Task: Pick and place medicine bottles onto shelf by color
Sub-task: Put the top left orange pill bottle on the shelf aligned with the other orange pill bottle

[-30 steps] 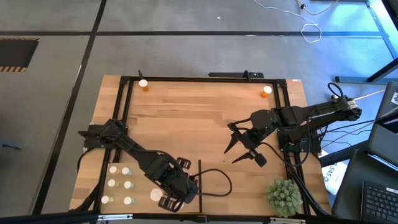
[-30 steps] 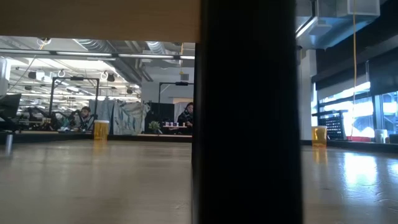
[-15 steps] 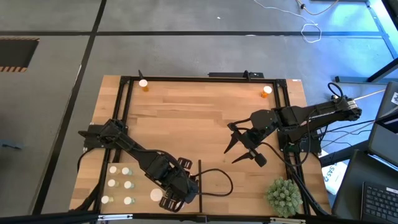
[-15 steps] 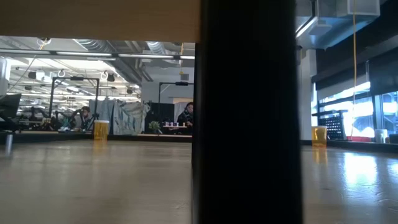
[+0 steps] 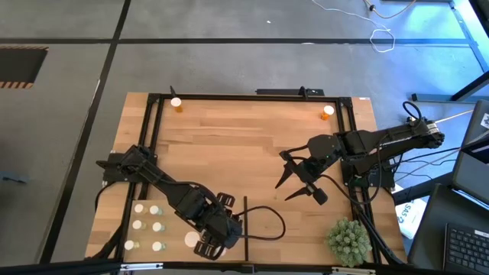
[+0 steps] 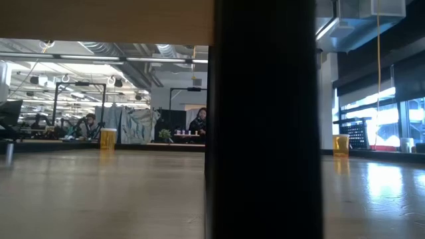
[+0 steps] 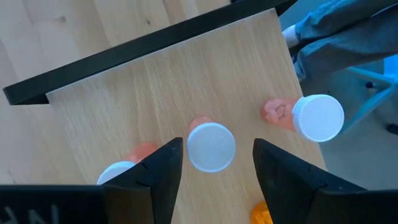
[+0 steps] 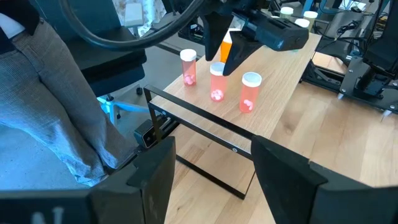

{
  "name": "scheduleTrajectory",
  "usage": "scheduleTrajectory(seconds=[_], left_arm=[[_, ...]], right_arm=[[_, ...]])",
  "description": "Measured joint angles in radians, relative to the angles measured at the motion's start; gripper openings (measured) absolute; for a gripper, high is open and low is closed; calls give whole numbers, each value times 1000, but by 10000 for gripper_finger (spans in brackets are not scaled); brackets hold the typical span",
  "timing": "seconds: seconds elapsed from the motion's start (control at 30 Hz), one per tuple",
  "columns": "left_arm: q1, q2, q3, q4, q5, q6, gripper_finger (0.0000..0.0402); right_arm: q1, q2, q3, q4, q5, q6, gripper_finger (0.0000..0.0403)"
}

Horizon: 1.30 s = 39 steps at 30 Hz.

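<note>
High view: my left hand (image 5: 208,243) raised at near bench (image 5: 244,145) edge, beside divider (image 5: 245,221). Six bottles (image 5: 148,227) grouped at left corner, one orange bottle at each far corner. Right hand (image 5: 294,187) mid-bench, fingers spread, holding nothing.

Left wrist: fingers (image 7: 163,168) apart either side of white-capped bottle (image 7: 211,146) on shelf (image 7: 155,87), not gripping it.

Right wrist: three orange bottles (image 8: 217,81) upright on shelf.

A robotics lab: open industrial hall with exposed ceiling ducts (image 6: 99,50), workbenches and seated people (image 6: 197,124).
</note>
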Motion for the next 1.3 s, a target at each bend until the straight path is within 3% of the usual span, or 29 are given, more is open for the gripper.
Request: scheduleTrajectory(seconds=[0.47, 0.6, 0.7, 0.9, 1.3], left_arm=[[12, -66, 2, -27, -5, 0, 189], [17, -115, 2, -67, -84, -3, 189], [23, -151, 2, -109, -207, -36, 189], [55, -195, 2, -272, -439, -269, 188], [319, -196, 0, -294, -449, -369, 186]], right_arm=[[0, 0, 0, 1, 0, 0, 213], [0, 0, 0, 1, 0, 0, 213], [0, 0, 0, 1, 0, 0, 213], [0, 0, 0, 1, 0, 0, 213], [0, 0, 0, 0, 0, 0, 213]])
